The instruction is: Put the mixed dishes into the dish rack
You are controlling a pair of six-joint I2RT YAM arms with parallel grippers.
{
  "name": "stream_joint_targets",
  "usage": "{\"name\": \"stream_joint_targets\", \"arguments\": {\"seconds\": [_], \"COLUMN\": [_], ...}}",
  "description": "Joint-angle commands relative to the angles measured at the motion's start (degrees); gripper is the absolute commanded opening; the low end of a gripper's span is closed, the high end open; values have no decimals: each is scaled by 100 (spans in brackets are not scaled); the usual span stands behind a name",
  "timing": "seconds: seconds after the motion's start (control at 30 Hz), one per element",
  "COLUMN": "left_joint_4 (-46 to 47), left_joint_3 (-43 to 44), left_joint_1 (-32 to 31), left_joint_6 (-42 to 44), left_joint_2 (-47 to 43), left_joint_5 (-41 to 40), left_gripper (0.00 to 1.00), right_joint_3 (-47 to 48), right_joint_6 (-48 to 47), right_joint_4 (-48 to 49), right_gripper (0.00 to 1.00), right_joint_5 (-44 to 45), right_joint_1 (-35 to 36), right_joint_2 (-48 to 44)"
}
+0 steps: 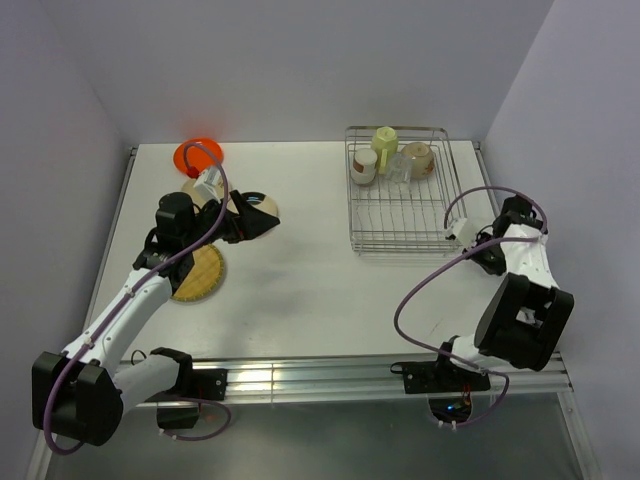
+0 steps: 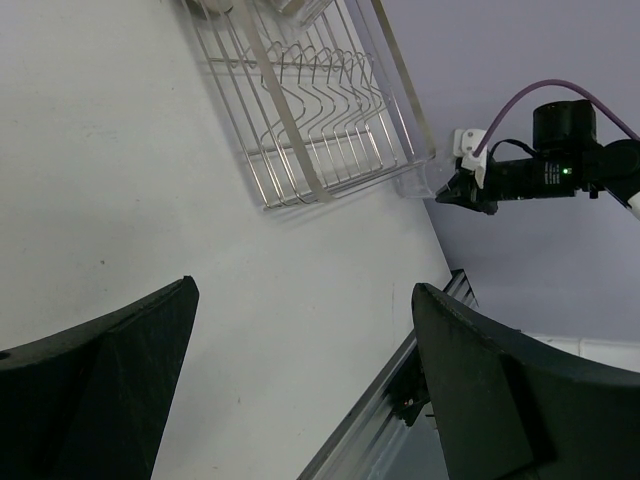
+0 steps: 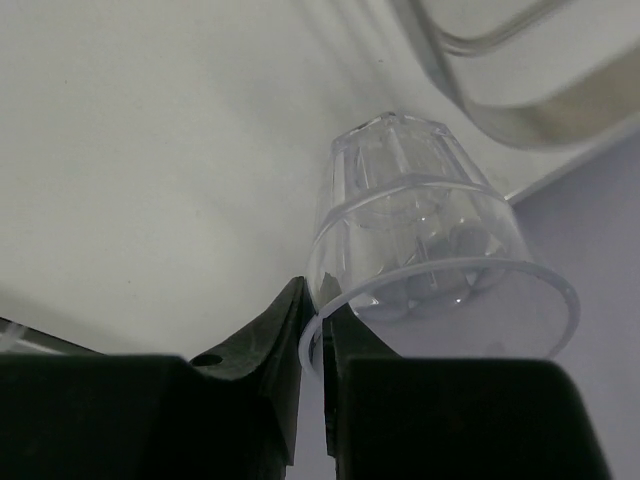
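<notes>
**A:** While the right gripper (image 3: 315, 335) sits so low over the table (image 1: 300, 290), what does it have between the fingers?

**B:** It has the rim of the clear glass (image 3: 420, 230). The two fingers stand almost together, and the thin wall is pinched between them, it seems one finger inside the mouth and one outside.

**A:** Why at the rim and not around the body?

**B:** The glass stands upright, with the mouth turned to the wrist camera. I think the rim is the only edge that is easy to catch there.

**A:** Where is it in the top view?

**B:** Just beside the lower right corner of the dish rack (image 1: 400, 240), on the table and outside the wires.

**A:** How does it look?

**B:** Fully transparent, with a faceted base and a wider round mouth. It seems smooth, so a grip on the rim may slip.

**A:** And the left gripper (image 2: 305, 290)?

**B:** Its fingers are wide apart and hold nothing. It hangs over the tan plate (image 1: 265, 212) in the left half, probably ready for the plates
</notes>
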Motion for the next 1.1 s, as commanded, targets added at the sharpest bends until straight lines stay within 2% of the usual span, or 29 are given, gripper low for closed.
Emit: {"name": "stream_joint_targets", "arguments": {"seconds": [0.0, 0.13, 0.17, 0.37, 0.47, 0.6, 0.63, 0.77, 0.8, 0.87, 0.9, 0.93, 0.97, 1.0, 1.07], "left_joint_4": [89, 168, 142, 273, 667, 1300, 1484, 1897, 2038, 2407, 2531, 2636, 2890, 3066, 3523], "left_joint_3": [152, 125, 169, 433, 494, 573, 634, 916, 951, 1039, 1048, 1074, 1066, 1040, 864], "left_joint_1": [4, 12, 12, 12, 12, 4, 4, -5, -5, -5, -5, -5, -5, -14, -40], "left_joint_6": [113, 96, 131, -18, -422, -1142, -1465, -2065, -2179, -2478, -2566, -2733, -2830, -2944, -3427], "left_joint_2": [-61, -26, 9, 132, 185, 395, 448, 747, 835, 897, 932, 984, 1002, 1037, 1055], "left_joint_5": [52, 113, 131, 253, 368, 500, 517, 658, 684, 720, 720, 720, 711, 693, 589], "left_gripper": [95, 95, 95, 95, 95, 96, 97, 98, 98, 98, 98, 98, 98, 98, 99], "right_joint_3": [303, 320, 372, 917, 1233, 2006, 2173, 1799, 1632, 1034, 841, 560, 488, 548, 732], "right_joint_6": [1189, 2261, 2829, 3967, 4616, 5531, 5742, 6630, 6658, 6719, 6702, 6589, 6466, 6308, 5573], "right_joint_4": [153, 769, 927, 1367, 1535, 1490, 1639, 3280, 4154, 5055, 5938, 6243, 6507, 6414, 5984], "right_gripper": [0, 0, 0, 0, 0, 0, 0, 0, 0, 0, 0, 0, 0, 0, 0], "right_joint_5": [-202, -176, -10, -131, -666, -2053, -2709, -3855, -4058, -4715, -4920, -5087, -5245, -5238, -5064], "right_joint_1": [-28, 42, 77, 165, 288, 438, 464, 937, 1261, 1588, 1781, 2166, 2378, 2885, 3380], "right_joint_2": [-445, -849, -885, -1350, -1606, -1571, -1597, -1983, -2202, -2414, -2502, -2633, -2661, -2626, -2521]}}
